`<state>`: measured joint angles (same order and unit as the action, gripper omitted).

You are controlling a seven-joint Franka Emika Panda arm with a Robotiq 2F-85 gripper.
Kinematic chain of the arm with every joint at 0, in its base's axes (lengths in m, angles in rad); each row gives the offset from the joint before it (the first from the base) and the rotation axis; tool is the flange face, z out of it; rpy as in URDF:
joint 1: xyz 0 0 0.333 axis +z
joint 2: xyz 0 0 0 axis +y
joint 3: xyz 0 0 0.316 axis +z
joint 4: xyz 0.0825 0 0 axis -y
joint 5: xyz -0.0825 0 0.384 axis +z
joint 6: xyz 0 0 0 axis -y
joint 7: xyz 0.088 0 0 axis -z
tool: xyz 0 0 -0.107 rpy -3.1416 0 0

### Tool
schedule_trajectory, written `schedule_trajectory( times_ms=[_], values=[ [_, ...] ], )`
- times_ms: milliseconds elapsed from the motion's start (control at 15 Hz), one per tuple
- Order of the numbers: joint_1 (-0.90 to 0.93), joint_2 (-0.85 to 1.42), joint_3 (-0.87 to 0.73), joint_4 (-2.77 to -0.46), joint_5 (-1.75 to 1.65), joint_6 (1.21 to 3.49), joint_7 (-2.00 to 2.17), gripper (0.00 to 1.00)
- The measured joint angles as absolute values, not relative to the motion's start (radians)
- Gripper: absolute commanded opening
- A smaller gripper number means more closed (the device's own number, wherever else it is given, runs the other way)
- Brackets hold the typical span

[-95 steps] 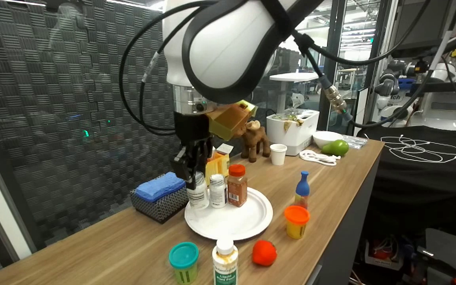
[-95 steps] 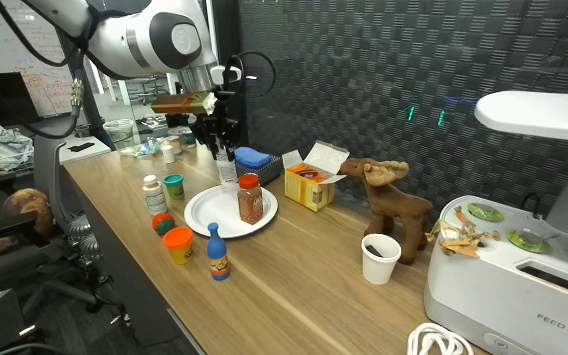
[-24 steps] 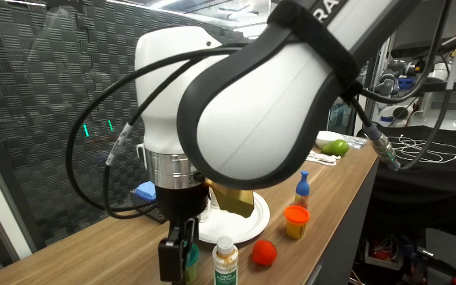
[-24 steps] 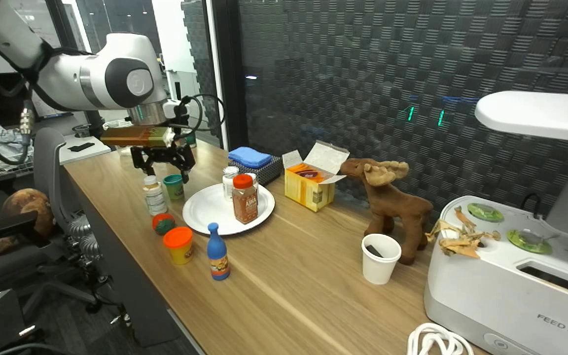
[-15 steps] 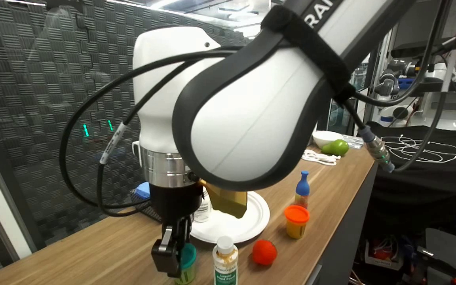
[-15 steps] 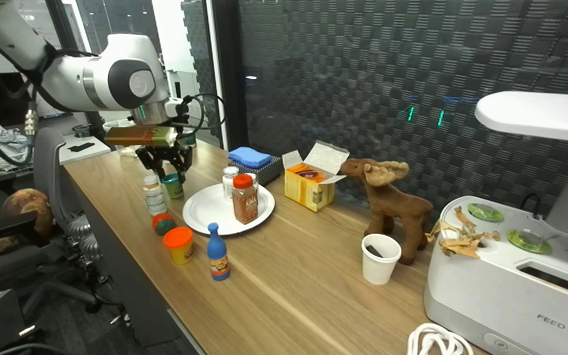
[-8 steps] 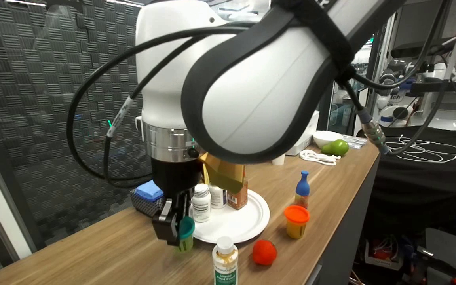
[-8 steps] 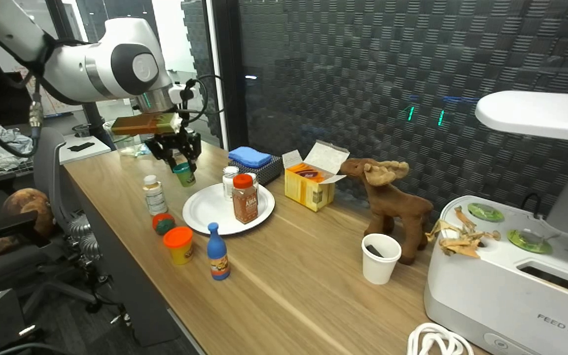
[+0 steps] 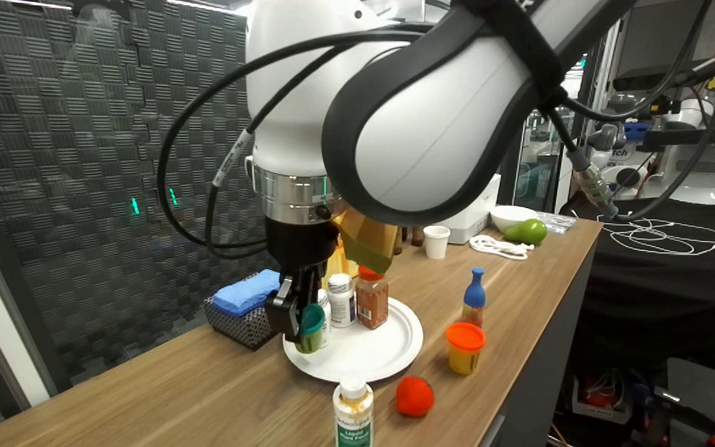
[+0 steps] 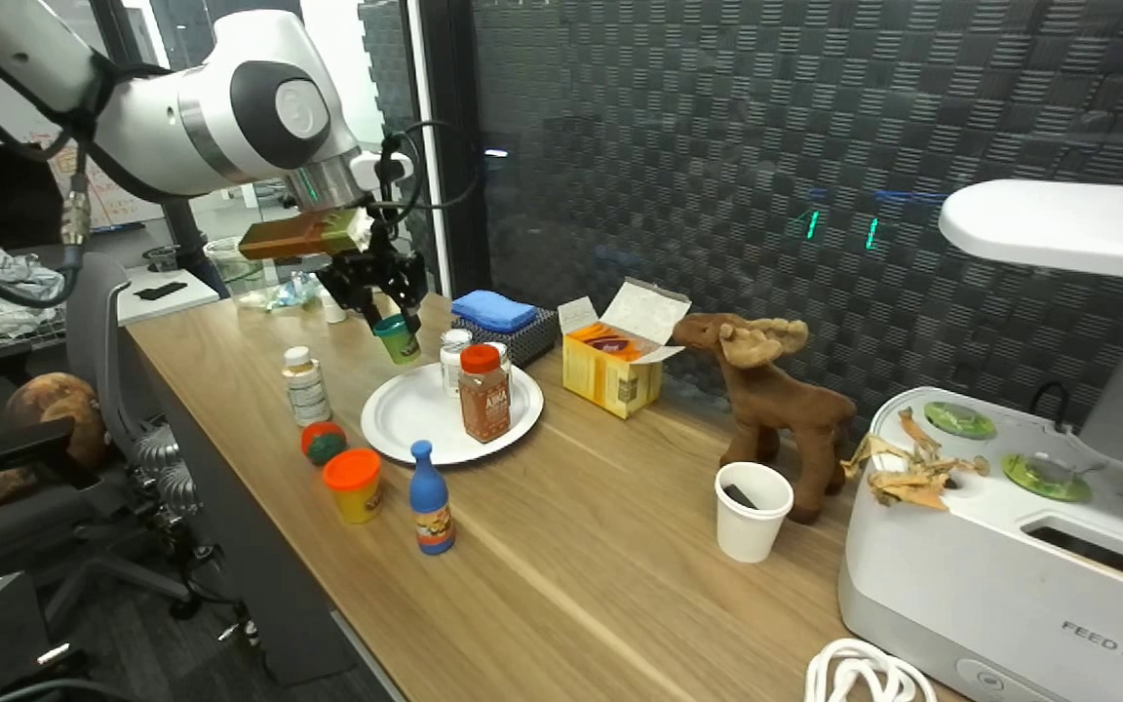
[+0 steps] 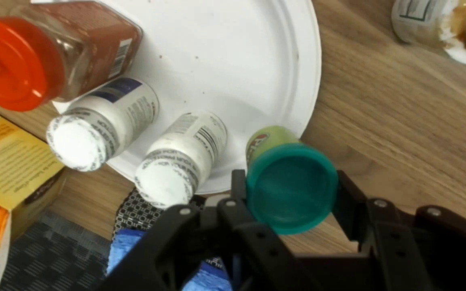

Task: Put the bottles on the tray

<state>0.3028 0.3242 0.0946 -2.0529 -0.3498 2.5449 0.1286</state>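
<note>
Gripper (image 11: 291,189) holds a teal-lidded jar (image 10: 399,338) above the edge of the tray (image 10: 410,424)

Its two fingers (image 11: 238,182) close on the jar from opposite sides, beside the lid in the wrist view. The jar hangs off the table (image 10: 639,585), leaning a little, and in the wrist view its base overlaps the rim of the tray, a round white plate.

Three bottles stand upright on the tray, in a row along one side: a brown bottle (image 10: 485,405) with a red cap, a middle white bottle (image 11: 107,119) just beside it, and an outer white bottle (image 11: 186,155), nearest of the three to the held jar.

Apart from the tray, on the table, stand the plant food bottle (image 9: 354,413), white-capped with an amber stain below the cap, the orange-lidded jar (image 10: 355,487), and the blue bottle (image 10: 430,490) near that jar. Between the plant food bottle and the orange-lidded jar lies a round red thing (image 9: 414,396).

Across the tray from these, a flat blue thing (image 9: 246,293) rests on a dark patterned box (image 9: 242,327). The yellow carton (image 10: 610,375) has its flaps up; beside it stands a brown toy animal (image 10: 778,411), with a white cup (image 10: 749,526) near its legs.
</note>
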Motion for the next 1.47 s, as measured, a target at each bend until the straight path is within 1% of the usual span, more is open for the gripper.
schedule_trajectory(
  times_ms=[467, 1400, 1467],
  values=[
    [0.269, 0.324, 0.061, -2.084, -0.349, 2.544, 0.146, 0.28],
    [0.230, 0.352, 0.084, -2.113, -0.221, 2.573, 0.133, 0.28],
    [0.230, 0.355, 0.084, -2.113, -0.221, 2.581, 0.133, 0.59]
  ],
)
